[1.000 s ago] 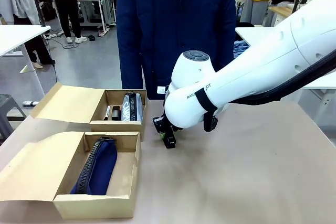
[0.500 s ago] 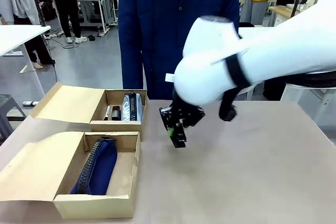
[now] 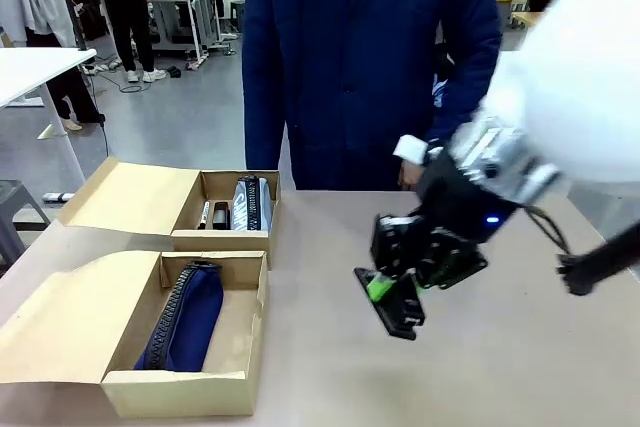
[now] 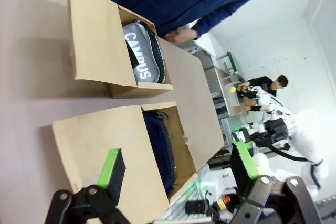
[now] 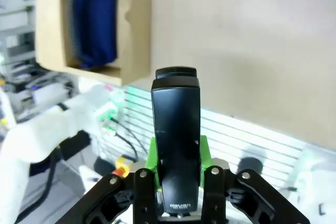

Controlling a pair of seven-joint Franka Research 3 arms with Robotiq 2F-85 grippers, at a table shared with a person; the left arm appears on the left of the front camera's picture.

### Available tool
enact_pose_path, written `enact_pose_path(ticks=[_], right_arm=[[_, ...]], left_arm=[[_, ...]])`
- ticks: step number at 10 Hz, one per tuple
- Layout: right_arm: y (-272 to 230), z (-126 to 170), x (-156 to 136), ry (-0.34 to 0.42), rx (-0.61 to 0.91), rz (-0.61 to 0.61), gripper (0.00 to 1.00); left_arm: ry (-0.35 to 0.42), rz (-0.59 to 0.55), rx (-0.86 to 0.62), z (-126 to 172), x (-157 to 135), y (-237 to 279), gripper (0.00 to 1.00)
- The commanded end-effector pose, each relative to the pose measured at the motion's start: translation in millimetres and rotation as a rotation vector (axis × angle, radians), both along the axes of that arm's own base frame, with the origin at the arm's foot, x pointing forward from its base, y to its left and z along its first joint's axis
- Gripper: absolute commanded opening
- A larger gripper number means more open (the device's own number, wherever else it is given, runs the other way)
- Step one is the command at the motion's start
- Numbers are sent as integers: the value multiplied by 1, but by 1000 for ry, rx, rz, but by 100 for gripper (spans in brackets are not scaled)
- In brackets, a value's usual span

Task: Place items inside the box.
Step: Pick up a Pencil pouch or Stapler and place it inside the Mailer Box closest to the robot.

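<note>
One black stapler (image 3: 393, 310) clenched in right tool (image 3: 384, 293), held clear of surface (image 3: 520, 357), right of navy-pouch box (image 3: 190, 395). Left tool (image 4: 177, 161) released, nothing between fingers, facing same box.

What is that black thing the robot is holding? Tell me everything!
It is a black stapler, long and narrow, smooth like plastic, with small pale print near one end. The right gripper clamps it between its green pads. It hangs tilted above the table, touching nothing else.
</note>
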State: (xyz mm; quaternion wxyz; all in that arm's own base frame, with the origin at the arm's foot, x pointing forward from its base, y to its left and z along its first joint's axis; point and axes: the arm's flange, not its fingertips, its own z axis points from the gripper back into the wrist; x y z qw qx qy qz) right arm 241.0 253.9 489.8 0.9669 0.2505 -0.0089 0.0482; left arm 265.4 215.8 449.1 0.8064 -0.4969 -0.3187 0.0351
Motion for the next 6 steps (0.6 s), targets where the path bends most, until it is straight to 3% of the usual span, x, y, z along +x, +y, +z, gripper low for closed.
enact_pose_path(ticks=[1, 2, 3, 5, 6], right_arm=[[27, -6, 7, 30, -87, 21, 14], [0, 0, 0, 0, 0, 0, 14], [26, -13, 20, -64, 81, 86, 33], [85, -18, 38, -130, 72, 158, 33], [110, -23, 43, -118, 47, 175, 33]], left_arm=[[-26, 0, -12, -1, 0, -1, 100], [-26, 0, -12, -1, 0, -1, 100], [-26, 0, -12, -1, 0, -1, 100], [-26, 0, -12, -1, 0, -1, 100], [-26, 0, -12, -1, 0, -1, 100]])
